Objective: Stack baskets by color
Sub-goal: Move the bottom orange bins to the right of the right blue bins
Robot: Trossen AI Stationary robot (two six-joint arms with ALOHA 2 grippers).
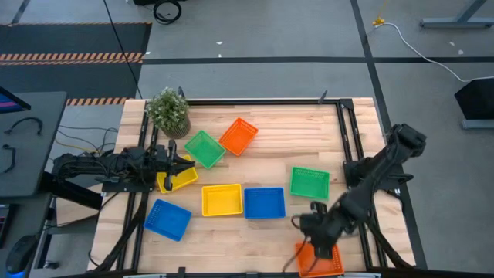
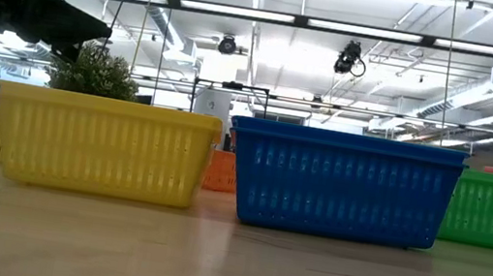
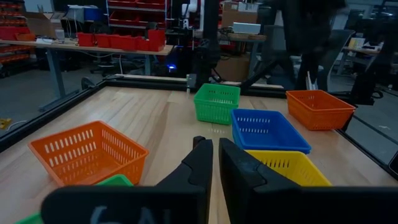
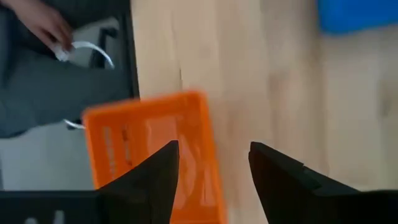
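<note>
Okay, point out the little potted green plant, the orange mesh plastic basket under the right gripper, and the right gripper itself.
Small potted green plant (image 1: 168, 110), high view, on its foliage.
Orange mesh plastic basket (image 1: 330, 263), high view, on its right rim.
Right gripper (image 4: 213, 163), right wrist view, midway between its open fingertips.

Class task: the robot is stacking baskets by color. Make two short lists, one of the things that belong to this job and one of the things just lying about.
Belong to the job:
- yellow baskets
- blue baskets
- green baskets
- orange baskets
- right end effector, open over the orange basket at the table's near edge
- left end effector, over a yellow basket

Just lying about:
- potted plant
</note>
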